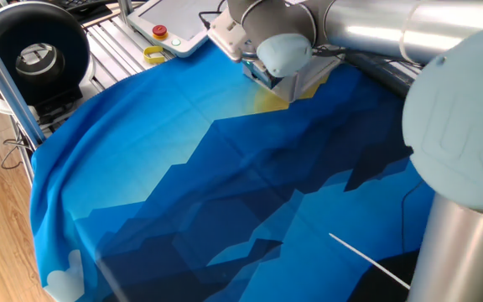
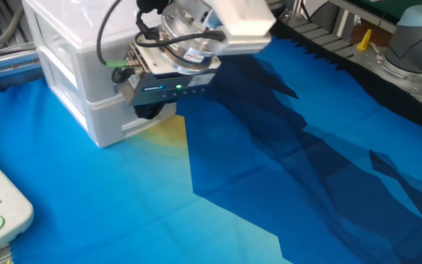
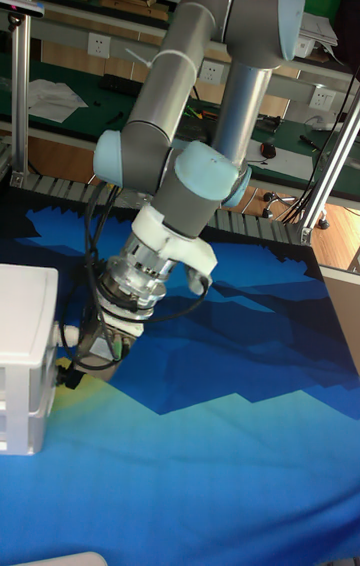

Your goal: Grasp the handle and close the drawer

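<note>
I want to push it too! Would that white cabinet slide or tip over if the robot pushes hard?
The cabinet might slide, since it looks like light plastic sitting on a smooth cloth. Tipping seems less likely: the gripper pushes low down.

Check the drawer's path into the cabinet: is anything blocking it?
Nothing visible blocks it. The gripper is pressed against the drawer front, which sits nearly flush with the cabinet. Only blue cloth lies beneath. The handle is hidden behind the gripper.

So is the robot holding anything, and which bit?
Can't tell. The gripper is pressed against the drawer front, hiding its fingers and the handle.
</note>
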Motion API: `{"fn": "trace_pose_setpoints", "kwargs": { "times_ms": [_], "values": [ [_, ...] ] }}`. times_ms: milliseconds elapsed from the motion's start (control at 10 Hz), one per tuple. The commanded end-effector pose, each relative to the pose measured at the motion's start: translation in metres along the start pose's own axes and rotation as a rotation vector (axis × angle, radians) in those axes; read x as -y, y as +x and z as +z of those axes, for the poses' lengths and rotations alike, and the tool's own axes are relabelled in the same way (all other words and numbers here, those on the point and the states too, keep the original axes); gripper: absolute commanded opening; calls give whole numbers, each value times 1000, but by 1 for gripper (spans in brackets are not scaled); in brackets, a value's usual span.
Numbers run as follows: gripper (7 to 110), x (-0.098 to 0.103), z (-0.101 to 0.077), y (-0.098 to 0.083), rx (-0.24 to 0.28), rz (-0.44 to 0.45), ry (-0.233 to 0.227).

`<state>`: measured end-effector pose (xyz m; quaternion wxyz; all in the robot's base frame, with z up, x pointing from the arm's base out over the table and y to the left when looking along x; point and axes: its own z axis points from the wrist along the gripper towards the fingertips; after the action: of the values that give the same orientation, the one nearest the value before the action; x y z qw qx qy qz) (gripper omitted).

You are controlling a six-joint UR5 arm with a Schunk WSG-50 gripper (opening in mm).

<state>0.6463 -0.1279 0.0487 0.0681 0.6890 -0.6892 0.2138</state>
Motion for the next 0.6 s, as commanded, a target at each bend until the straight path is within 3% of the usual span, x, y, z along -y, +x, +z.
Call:
{"fn": "trace_pose_setpoints", "kwargs": {
  "times_ms": [0,100,200,300,400,500],
  "values": [
    [7,-57,-11,27,-139,44,-249],
    [7,-38,-28,29,-239,61,-219],
    [7,0,-56,0,-297,-14,-133],
    [66,13,-59,-49,-220,7,-116],
    [66,22,-41,-71,-120,45,-65],
    [66,30,-34,-61,-100,0,-58]
  ]
}}
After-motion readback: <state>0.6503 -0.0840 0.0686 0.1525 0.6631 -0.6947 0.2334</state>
